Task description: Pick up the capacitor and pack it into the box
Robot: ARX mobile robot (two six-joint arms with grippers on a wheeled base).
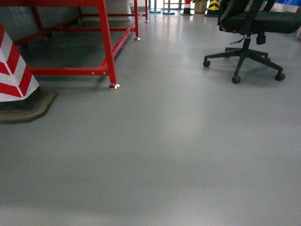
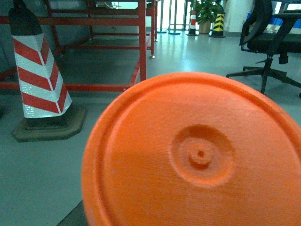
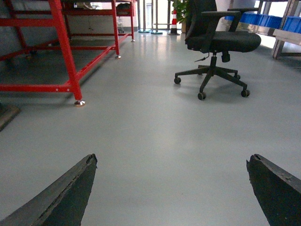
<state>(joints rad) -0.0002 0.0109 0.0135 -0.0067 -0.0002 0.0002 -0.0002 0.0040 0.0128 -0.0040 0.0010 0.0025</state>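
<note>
A big orange round capacitor (image 2: 197,155), its flat end ringed with a small hub, fills the lower right of the left wrist view. It hangs above the floor right in front of the camera. Only a dark sliver of one of the left gripper's fingers (image 2: 75,217) shows at its lower left edge, and the gripper looks shut on it. My right gripper (image 3: 171,162) stands wide open over bare grey floor, with nothing between its dark fingertips (image 3: 87,169). The box is out of view. Neither gripper shows in the head view.
A red steel frame (image 1: 107,42) stands at the left, with a red-and-white striped cone (image 1: 14,70) on a dark base beside it. A black office chair (image 1: 247,28) on wheels is at the back right. Blue bins (image 3: 263,20) sit on a far shelf.
</note>
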